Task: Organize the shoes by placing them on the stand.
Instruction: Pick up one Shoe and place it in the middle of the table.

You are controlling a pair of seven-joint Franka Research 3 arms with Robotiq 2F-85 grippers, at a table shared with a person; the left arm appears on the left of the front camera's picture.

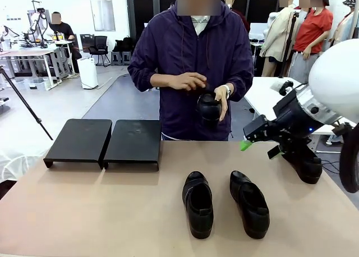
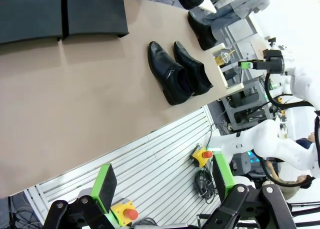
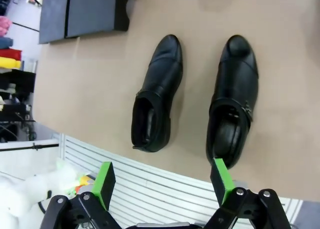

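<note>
Lying side by side, two shoes (image 1: 198, 203) (image 1: 249, 203) sit apart from the stand (image 1: 133, 140).

Bright even indoor light, soft shadows, wide-angle wrist distortion

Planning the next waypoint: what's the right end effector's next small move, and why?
Probably draw the right end effector away from the shoes, toward the right edge of the front view. It hangs open, touching nothing; the right shoe's heel lies closest to it; the stand holds no shoe.
</note>
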